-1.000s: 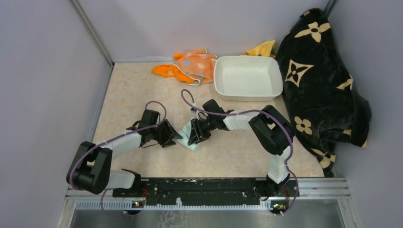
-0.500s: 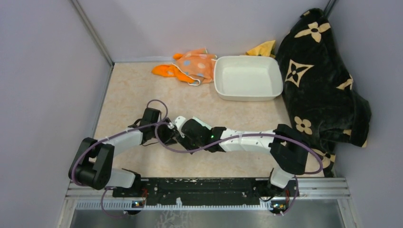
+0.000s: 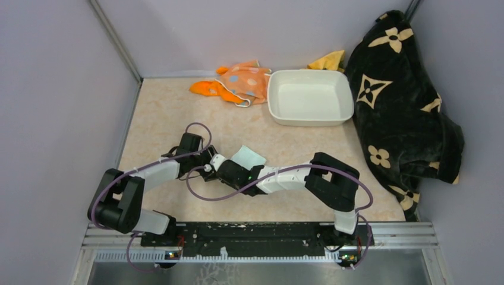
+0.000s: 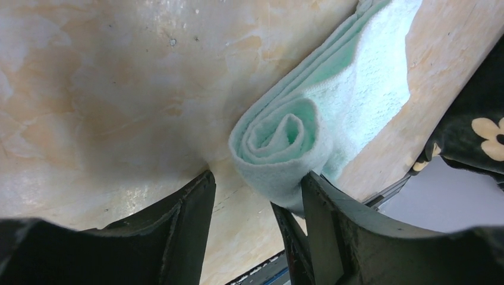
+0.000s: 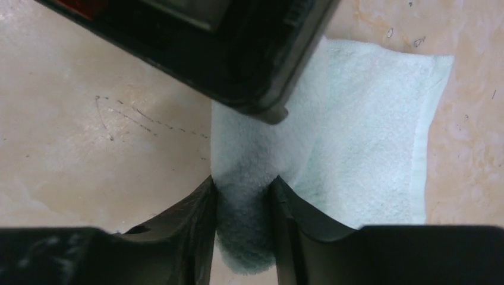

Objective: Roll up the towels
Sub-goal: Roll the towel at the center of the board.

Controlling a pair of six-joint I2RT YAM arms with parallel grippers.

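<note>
Fingers (image 5: 190, 237) of the low, outstretched right arm (image 3: 285, 177) pinch the mint towel (image 3: 248, 156).

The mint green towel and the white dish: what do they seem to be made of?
The mint green towel: soft terry-like cloth, matte; a fuzzy looped pile shows on the roll. The white dish: probably glazed ceramic or hard plastic; smooth, with a thick rounded rim and a faint sheen.
</note>
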